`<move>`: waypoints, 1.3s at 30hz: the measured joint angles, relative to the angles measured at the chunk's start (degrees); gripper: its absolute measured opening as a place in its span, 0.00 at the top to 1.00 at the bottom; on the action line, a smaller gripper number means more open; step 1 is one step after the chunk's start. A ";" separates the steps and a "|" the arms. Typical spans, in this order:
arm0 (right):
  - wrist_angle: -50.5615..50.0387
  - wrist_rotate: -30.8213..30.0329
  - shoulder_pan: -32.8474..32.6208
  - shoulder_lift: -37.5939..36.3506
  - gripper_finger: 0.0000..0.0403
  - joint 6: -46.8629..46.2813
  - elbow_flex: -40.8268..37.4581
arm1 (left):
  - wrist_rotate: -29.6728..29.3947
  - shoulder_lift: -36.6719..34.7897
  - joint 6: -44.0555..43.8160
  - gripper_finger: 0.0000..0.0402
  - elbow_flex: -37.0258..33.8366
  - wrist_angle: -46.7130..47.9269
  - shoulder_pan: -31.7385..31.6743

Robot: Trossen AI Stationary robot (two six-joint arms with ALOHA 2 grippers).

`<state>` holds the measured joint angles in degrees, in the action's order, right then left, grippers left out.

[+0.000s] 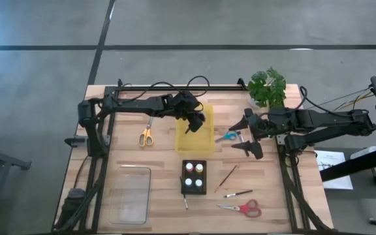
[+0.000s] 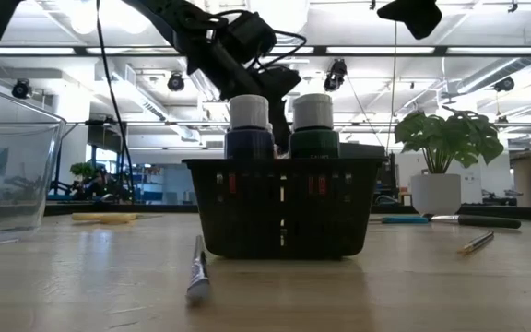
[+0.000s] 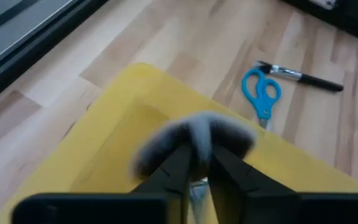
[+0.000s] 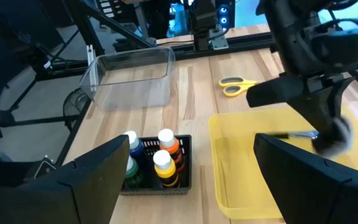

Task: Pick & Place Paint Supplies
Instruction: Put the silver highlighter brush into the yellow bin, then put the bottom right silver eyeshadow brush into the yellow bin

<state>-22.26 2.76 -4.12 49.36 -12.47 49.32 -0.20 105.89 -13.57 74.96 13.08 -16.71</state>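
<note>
Four paint bottles (image 1: 194,177) sitting in black basket (image 1: 194,187) near front edge; behind it, left gripper (image 1: 195,121) hovering over yellow bin (image 1: 194,140), fingers nearly closed, pinching broad brush (image 3: 194,140) by its ferrule; right gripper (image 1: 246,135) waiting wide open, empty, beside blue scissors (image 1: 228,136).

Grey floor (image 1: 38,78) surrounds the wooden table (image 1: 162,196); bright ceiling lights (image 2: 487,51) hang overhead.

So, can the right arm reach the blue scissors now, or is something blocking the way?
Probably yes. The blue scissors lie on bare table beside the right claw, which is open, with a brush between them. The left claw is busy over the yellow bin.
</note>
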 joint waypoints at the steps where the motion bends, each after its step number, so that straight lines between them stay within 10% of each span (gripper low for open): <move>1: 0.00 0.00 0.00 0.05 0.15 -0.04 0.00 | -0.01 0.00 0.12 0.83 0.13 -0.05 0.03; 13: -4.92 -3.19 0.02 0.33 0.15 -5.97 -0.37 | -0.96 -4.38 8.93 0.66 0.13 -0.57 0.04; 21: -7.19 3.14 -4.13 0.41 0.15 -10.07 -6.77 | 15.90 -18.48 24.48 0.66 -0.31 0.85 4.74; 29: 7.64 6.09 -16.22 3.03 0.15 -12.32 -14.18 | 15.71 -28.95 37.86 0.66 -5.81 1.43 13.54; 39: 8.94 1.33 -25.34 15.39 0.15 -23.23 -11.46 | 9.92 -34.95 34.47 0.66 -13.00 -0.21 16.57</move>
<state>-13.32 4.10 -29.46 64.76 -35.70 37.86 9.71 70.94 20.91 61.96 12.86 -0.14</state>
